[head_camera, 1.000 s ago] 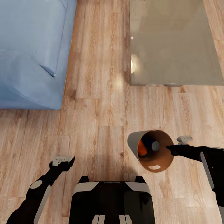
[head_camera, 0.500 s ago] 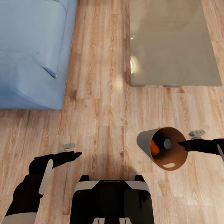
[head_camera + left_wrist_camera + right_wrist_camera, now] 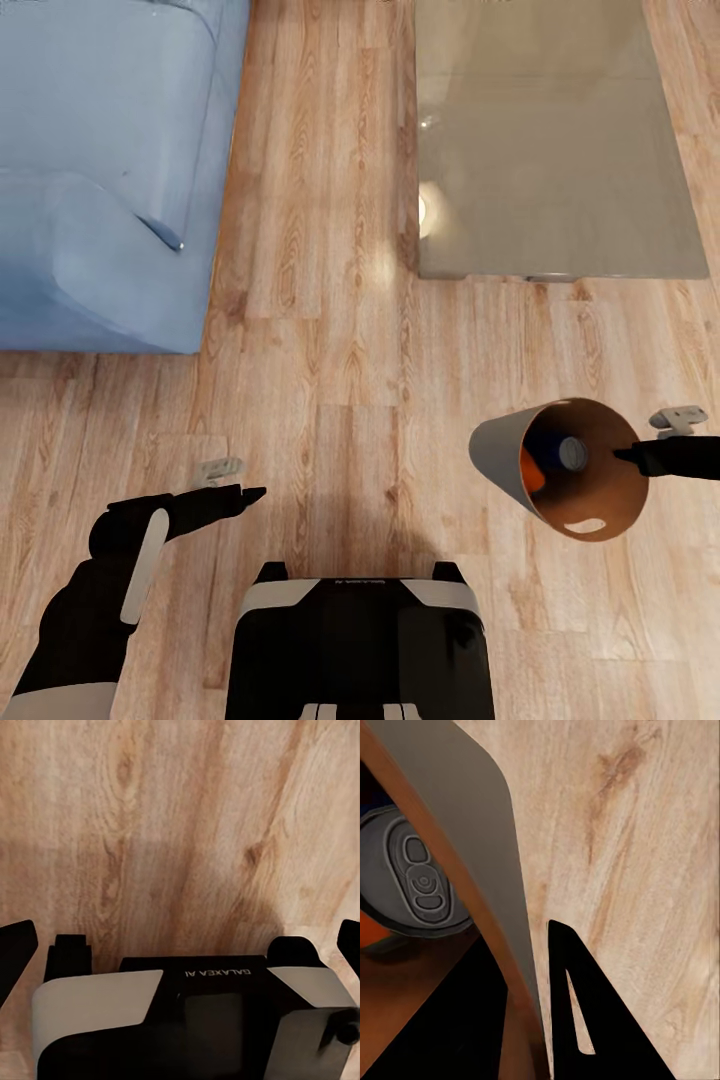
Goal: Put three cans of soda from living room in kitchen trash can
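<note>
Possession of the tapered round bin, grey outside and brown inside (image 3: 560, 465), is recorded at the right gripper (image 3: 622, 456): in the right wrist view one dark finger (image 3: 585, 1020) is seen outside the wall and the other inside it, so the fingers are closed narrowly on the rim. The bin is held clear of the light wood plank floor (image 3: 330, 330) and roughly upright, its long axis near vertical, its mouth facing up and its closed base pointing down toward the floor. Inside, a dark blue can with a silver top (image 3: 570, 453) and an orange can (image 3: 530, 470) are noted; a third can cannot be made out. The left gripper (image 3: 245, 494) is held low over the floor, well apart from the bin; its fingers are seen at the edges of the left wrist view, spread wide and empty. A blue sofa (image 3: 100, 180) and a glass-topped low surface (image 3: 550, 140) lie ahead. It is judged that the carry depends on the right arm alone, and that the contents sit safely with the mouth facing up.
</note>
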`<state>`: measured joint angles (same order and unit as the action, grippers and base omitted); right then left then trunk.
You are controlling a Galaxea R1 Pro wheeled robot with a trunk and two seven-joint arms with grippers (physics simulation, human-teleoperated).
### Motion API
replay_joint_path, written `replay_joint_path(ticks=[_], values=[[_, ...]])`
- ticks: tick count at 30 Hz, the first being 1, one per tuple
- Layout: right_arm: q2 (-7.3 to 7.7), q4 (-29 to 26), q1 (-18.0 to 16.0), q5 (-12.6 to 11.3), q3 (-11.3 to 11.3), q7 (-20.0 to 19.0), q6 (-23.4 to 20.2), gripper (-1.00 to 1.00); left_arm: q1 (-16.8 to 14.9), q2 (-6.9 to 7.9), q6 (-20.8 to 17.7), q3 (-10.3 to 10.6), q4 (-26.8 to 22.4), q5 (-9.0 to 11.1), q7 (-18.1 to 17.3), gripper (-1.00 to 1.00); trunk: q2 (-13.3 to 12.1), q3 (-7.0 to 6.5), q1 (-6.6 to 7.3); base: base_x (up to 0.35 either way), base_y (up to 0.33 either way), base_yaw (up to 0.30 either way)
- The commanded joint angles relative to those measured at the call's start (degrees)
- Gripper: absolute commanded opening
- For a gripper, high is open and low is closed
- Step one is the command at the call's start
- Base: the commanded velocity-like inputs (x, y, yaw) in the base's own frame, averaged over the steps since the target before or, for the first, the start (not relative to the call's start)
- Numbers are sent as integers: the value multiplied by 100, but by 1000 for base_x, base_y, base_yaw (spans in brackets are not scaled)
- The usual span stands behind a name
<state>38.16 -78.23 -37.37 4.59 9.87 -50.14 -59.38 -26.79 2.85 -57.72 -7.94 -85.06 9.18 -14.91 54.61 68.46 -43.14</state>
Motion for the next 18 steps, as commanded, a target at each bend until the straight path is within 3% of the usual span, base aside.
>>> replay_joint_path(ticks=[1,11,18], values=[[22,-4,-6,-134,0,-25,-62,-100,3,-1,-1,-2,-1,2,-1,100,0,-7,0,0,0,0],[177,32,-88,-126,14,-31,-62,-100,7,-12,-14,-6,-5,5,-3,100,0,-93,0,0,0,0],[450,849,-722,-111,-11,-31,-62,-100,8,-18,-15,-6,-11,5,3,100,0,-158,0,0,0,0]])
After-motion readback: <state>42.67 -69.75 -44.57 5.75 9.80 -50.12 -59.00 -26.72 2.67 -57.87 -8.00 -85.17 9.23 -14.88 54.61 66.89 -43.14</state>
